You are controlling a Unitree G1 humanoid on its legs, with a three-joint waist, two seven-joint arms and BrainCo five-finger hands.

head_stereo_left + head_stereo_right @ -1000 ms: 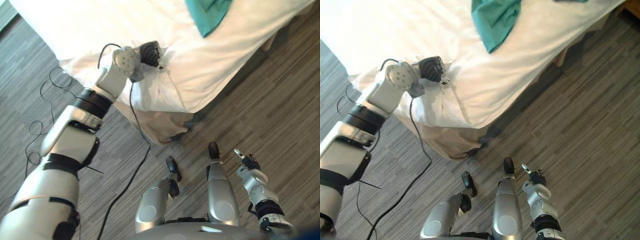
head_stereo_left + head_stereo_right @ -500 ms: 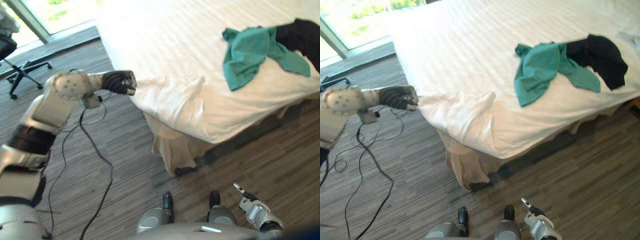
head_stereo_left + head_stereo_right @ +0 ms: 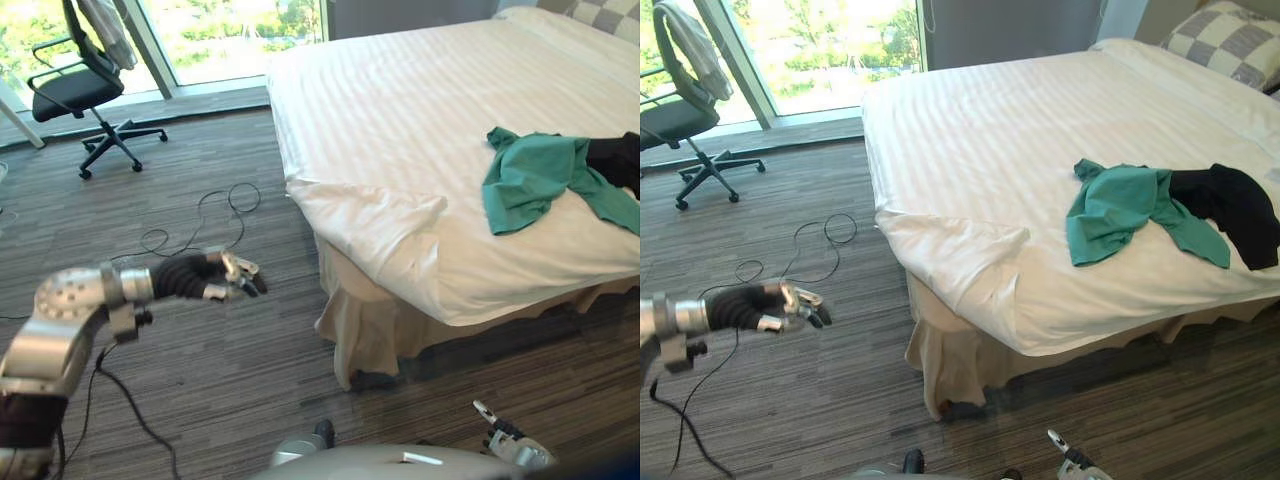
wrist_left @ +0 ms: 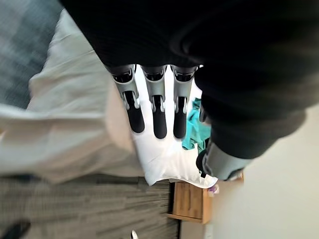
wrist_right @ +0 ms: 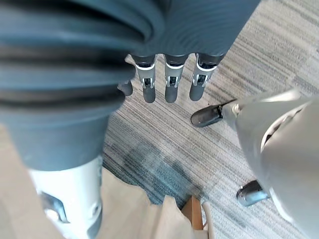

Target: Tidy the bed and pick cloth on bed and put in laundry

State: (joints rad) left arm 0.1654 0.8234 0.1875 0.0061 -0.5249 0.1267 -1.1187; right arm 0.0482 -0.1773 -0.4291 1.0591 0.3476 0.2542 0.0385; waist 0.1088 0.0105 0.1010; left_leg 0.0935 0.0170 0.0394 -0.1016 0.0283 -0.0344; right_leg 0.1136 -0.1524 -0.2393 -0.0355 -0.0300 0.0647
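Green cloth (image 3: 1110, 215) lies on the bed (image 3: 970, 120); left hand (image 3: 228, 278) reaches level over the floor (image 3: 220, 380), fingers (image 4: 159, 112) partly curled, empty.

Pillow (image 3: 1228, 45): at the head end of the bed (image 3: 970, 120), cut off by the edge.
Chair (image 3: 668, 118): well apart from the bed, partly cut off.
Black cloth (image 3: 1235, 205): on the bed; whether it or the green cloth (image 3: 1108, 212) lies on top cannot be told.
Under the bed: hidden by the skirt (image 3: 950, 360).

I have the left hand (image 3: 222, 278) stretched out forward, fingers (image 4: 159, 112) partly curled; the right hand (image 3: 505, 437) hangs low, fingers relaxed.
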